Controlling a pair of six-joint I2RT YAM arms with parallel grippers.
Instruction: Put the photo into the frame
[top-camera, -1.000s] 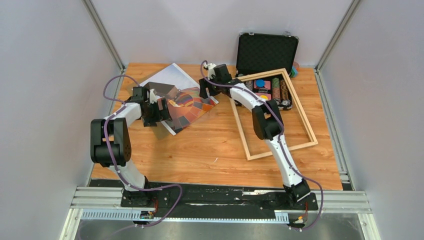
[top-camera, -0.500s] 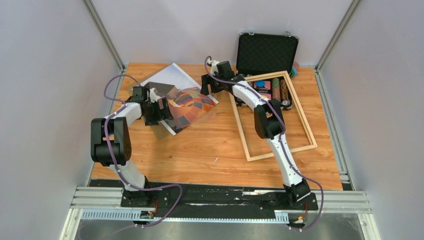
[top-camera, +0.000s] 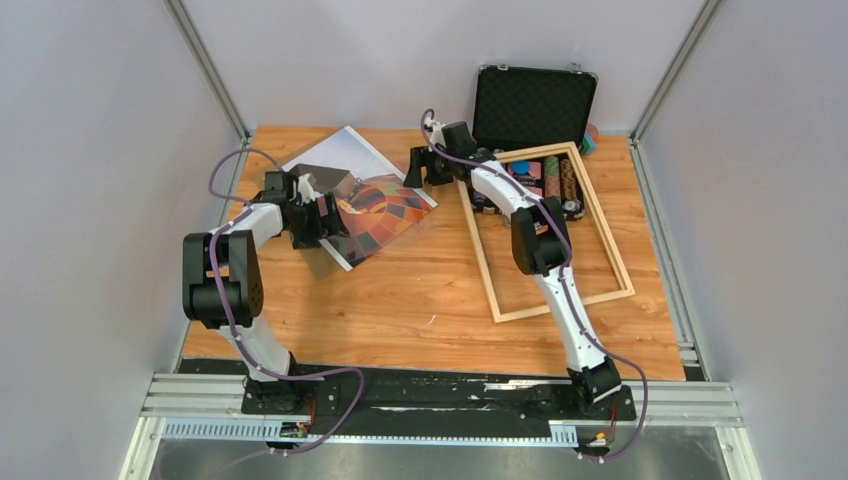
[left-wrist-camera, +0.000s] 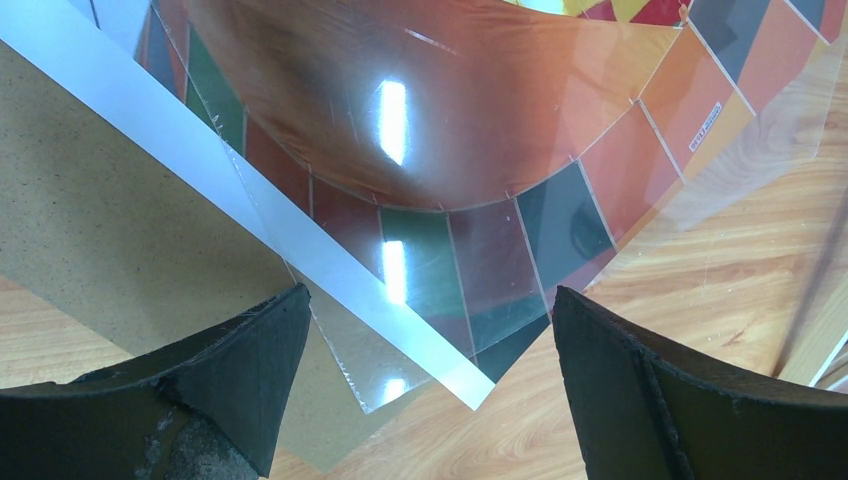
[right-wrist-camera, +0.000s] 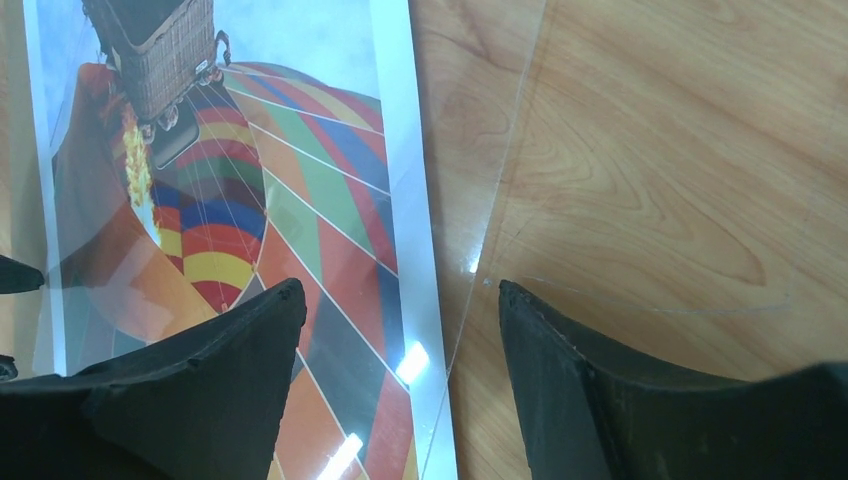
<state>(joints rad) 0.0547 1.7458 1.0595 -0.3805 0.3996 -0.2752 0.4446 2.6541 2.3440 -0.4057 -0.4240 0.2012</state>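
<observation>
The photo (top-camera: 385, 200), a colourful hot-air balloon print, lies face up at the back left of the table with a clear pane over it. It also shows in the left wrist view (left-wrist-camera: 480, 150) and the right wrist view (right-wrist-camera: 250, 200). The frame (top-camera: 565, 303), thin light wood, lies flat at the right, apart from the photo. My left gripper (top-camera: 328, 215) is open and empty over the photo's near left corner (left-wrist-camera: 425, 370). My right gripper (top-camera: 418, 172) is open and empty above the photo's right edge (right-wrist-camera: 400, 380).
A brown backing board (left-wrist-camera: 100, 230) lies under the photo's left side. The clear pane's edge (right-wrist-camera: 505, 180) reaches past the photo onto the wood. An open black chip case (top-camera: 533, 105) with coloured chips (top-camera: 545, 178) stands at the back right, and the frame's far end overlaps it.
My right gripper has barely moved and is still over the photo's right edge. The left arm has barely moved.
</observation>
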